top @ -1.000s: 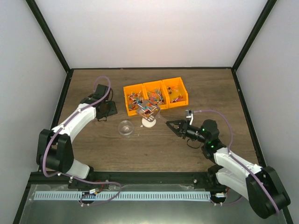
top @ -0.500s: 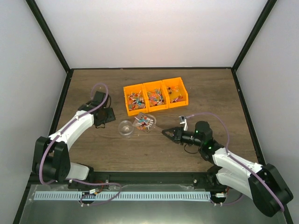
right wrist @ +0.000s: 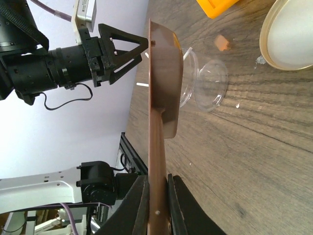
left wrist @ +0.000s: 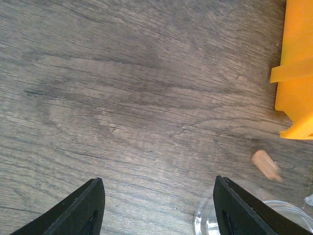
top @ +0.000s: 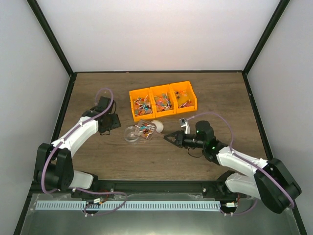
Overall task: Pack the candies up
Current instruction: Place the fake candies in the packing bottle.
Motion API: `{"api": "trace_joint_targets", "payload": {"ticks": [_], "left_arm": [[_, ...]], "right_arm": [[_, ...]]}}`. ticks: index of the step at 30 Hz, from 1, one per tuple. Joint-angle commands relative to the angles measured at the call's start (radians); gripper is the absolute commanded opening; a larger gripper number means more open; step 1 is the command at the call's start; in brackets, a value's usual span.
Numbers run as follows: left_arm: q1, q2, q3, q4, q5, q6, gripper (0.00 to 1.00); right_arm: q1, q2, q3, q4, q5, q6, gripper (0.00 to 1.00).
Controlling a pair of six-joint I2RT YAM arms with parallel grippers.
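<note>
a brown wooden worktop (top: 98, 156) is seen under both arms. three orange bins (top: 162, 100) are placed side by side at the far middle of it. candies (top: 142, 104) of mixed colours are lying in each bin.

the left hand (left wrist: 159, 205) is seen to the left of the bins, low over bare wood. its fingers (left wrist: 88, 208) are spread well apart and nothing is held between them. the right hand (right wrist: 157, 188) is closed tight on the handle of a brown scoop (right wrist: 164, 83), which is pointed to the left.

a round cream lid (top: 157, 126) is laid flat just on the near side of the bins. a clear cup (top: 126, 134) is standing to the left of the lid, and the bowl of the scoop is found at its right rim. more candies are carried in the scoop. whether the scoop is touching the cup cannot be told.

one pale candy (left wrist: 266, 164) is lying alone on the wood, between the cup and the left bin.
</note>
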Motion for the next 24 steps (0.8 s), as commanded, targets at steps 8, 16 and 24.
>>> {"api": "trace_joint_targets", "payload": {"ticks": [8, 16, 24], "left_arm": [[0.006, -0.019, -0.031, 0.023, -0.008, -0.021, 0.63], [0.006, -0.027, -0.044, 0.027, -0.006, -0.032, 0.63], [0.006, -0.026, -0.042, 0.028, -0.003, -0.036, 0.63]], "right_arm": [[0.015, 0.034, 0.127, -0.139, 0.018, -0.159, 0.01], [0.033, 0.052, 0.230, -0.303, 0.078, -0.262, 0.01], [0.062, 0.082, 0.278, -0.371, 0.124, -0.313, 0.01]]}}
